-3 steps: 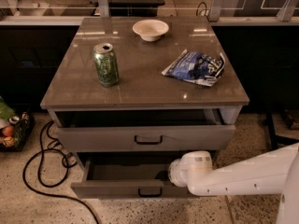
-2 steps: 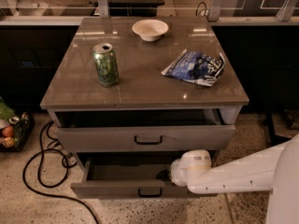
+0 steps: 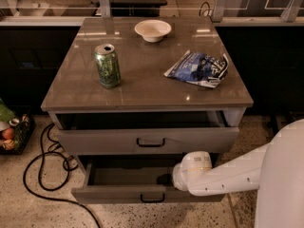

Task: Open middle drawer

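The grey-taupe cabinet [image 3: 142, 87] shows two drawers. The top drawer [image 3: 95, 140] is pulled out a little and has a black loop handle [image 3: 150, 142]. Below it, the middle drawer [image 3: 114, 194] is pulled out farther, so its dark inside shows; its black loop handle [image 3: 153, 198] is on the front. My white arm [image 3: 228, 175] comes in from the lower right. Its rounded wrist [image 3: 192, 169] sits over the right part of the open middle drawer. My gripper [image 3: 166, 178] is a dark shape just left of the wrist, inside the drawer and mostly hidden. The lowest drawer is out of view.
On the cabinet top stand a green can [image 3: 107, 65], a white bowl [image 3: 152, 30] and a blue chip bag [image 3: 198, 69]. A black cable [image 3: 38, 175] loops on the speckled floor at the left, beside a basket of objects [image 3: 10, 132]. Dark furniture stands behind.
My forearm and elbow at the right edge have risen slightly. The wrist stays at the same spot and the middle drawer has come out slightly farther.
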`<action>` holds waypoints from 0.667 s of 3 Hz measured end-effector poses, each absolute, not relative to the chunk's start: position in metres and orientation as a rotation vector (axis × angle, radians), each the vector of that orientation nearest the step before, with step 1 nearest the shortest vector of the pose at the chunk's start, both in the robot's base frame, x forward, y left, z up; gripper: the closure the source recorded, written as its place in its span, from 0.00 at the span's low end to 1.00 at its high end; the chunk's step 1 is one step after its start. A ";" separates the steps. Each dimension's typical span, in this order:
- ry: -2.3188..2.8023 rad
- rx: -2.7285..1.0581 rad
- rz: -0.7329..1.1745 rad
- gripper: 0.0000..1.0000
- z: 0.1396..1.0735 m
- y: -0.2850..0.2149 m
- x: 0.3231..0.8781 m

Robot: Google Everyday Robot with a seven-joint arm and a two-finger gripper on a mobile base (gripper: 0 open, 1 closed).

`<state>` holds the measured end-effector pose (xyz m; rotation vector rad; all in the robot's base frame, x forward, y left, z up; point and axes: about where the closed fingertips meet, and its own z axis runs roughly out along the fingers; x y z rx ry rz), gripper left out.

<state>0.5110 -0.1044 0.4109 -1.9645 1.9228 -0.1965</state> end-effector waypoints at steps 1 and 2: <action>1.930 -2.007 -0.182 1.00 0.414 -0.102 0.497; 1.947 -2.029 -0.181 1.00 0.421 -0.103 0.482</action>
